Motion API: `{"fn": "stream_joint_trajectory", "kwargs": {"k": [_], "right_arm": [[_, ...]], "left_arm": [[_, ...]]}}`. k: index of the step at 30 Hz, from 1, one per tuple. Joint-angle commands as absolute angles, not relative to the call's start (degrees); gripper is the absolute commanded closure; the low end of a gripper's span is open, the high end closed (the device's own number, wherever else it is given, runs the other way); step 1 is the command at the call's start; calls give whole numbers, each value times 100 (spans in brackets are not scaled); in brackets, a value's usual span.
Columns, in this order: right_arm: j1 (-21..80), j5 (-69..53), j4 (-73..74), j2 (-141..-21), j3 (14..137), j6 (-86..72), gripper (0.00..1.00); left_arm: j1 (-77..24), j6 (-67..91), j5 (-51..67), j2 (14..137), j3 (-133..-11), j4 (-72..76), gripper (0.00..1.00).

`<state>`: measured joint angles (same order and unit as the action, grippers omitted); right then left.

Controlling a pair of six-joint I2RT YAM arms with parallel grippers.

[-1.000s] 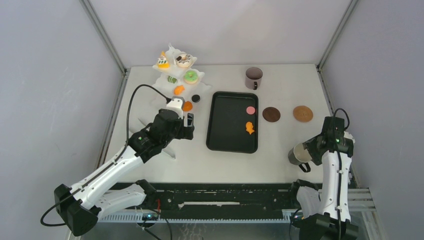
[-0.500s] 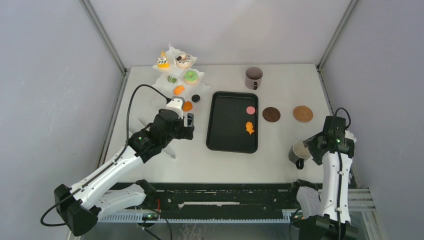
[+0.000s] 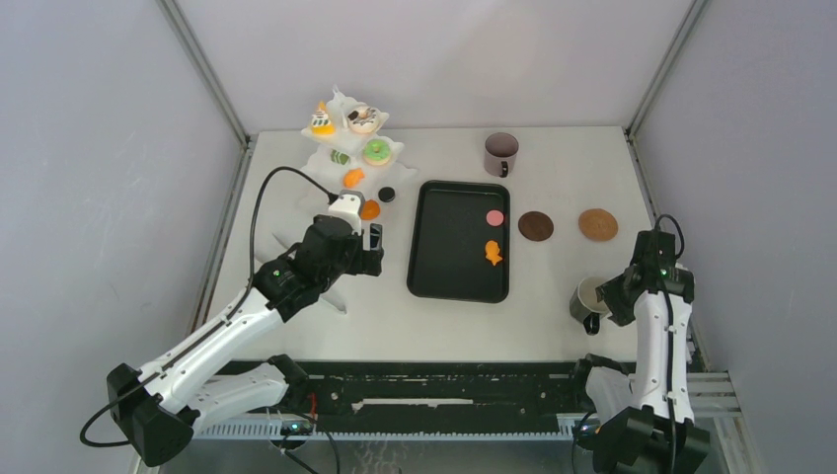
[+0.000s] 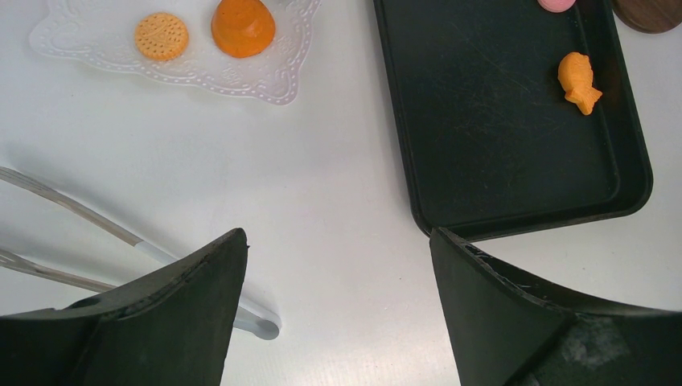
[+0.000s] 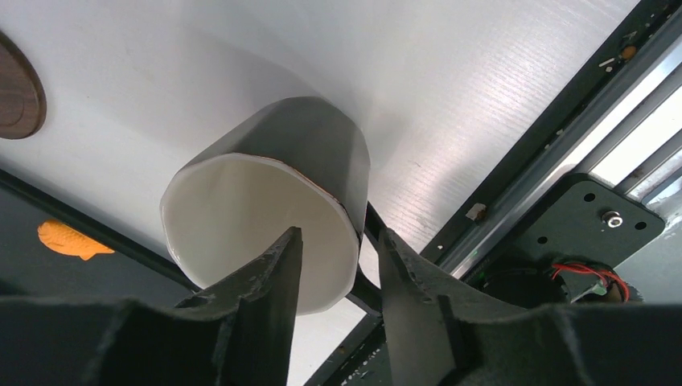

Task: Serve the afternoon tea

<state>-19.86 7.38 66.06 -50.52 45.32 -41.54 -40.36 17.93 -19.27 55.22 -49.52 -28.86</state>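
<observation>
My right gripper (image 3: 604, 296) is closing on the wall of a dark mug (image 3: 588, 299) with a pale inside, near the table's front right. In the right wrist view one finger is inside the mug (image 5: 265, 209), the other outside by the handle, and the mug is upright. A second dark mug (image 3: 500, 153) stands at the back. A pink pastry (image 3: 495, 217) and an orange fish (image 3: 492, 253) lie in the black tray (image 3: 444, 267). Several pastries sit on the white stand (image 3: 331, 158). My left gripper (image 3: 370, 242) is open and empty left of the tray.
Two brown coasters (image 3: 536, 225) (image 3: 597, 224) lie right of the tray. A small black disc (image 3: 387, 195) lies by the stand. A pair of pale tongs lies under my left gripper (image 4: 338, 233). The rail of the table's front edge (image 5: 515, 201) is right beside the mug at my right gripper.
My right gripper has closed a little more. The left arm has not moved.
</observation>
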Motion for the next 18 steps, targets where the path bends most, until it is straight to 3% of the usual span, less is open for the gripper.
{"fn": "stream_joint_trajectory", "kwargs": {"k": [1,9,13,15,18], "right_arm": [[-2012,705,6395,-5114,4503,-4271,55],[-2008,505,6256,-5227,4276,-4291,69],[-2040,331,6115,-5165,4310,-4268,82],[-2096,-1,6021,-5195,4499,-4203,97],[-2109,-81,5932,-5388,4971,-4168,100]], "left_arm": [[-3999,1687,-2023,5388,-5103,-2789,12],[-3999,1681,-2001,5416,-5122,-2822,12],[-3999,1685,-2015,5418,-5121,-2819,12],[-3999,1687,-1969,5429,-5116,-2818,12],[-4000,1697,-1890,5457,-5128,-2819,12]]}}
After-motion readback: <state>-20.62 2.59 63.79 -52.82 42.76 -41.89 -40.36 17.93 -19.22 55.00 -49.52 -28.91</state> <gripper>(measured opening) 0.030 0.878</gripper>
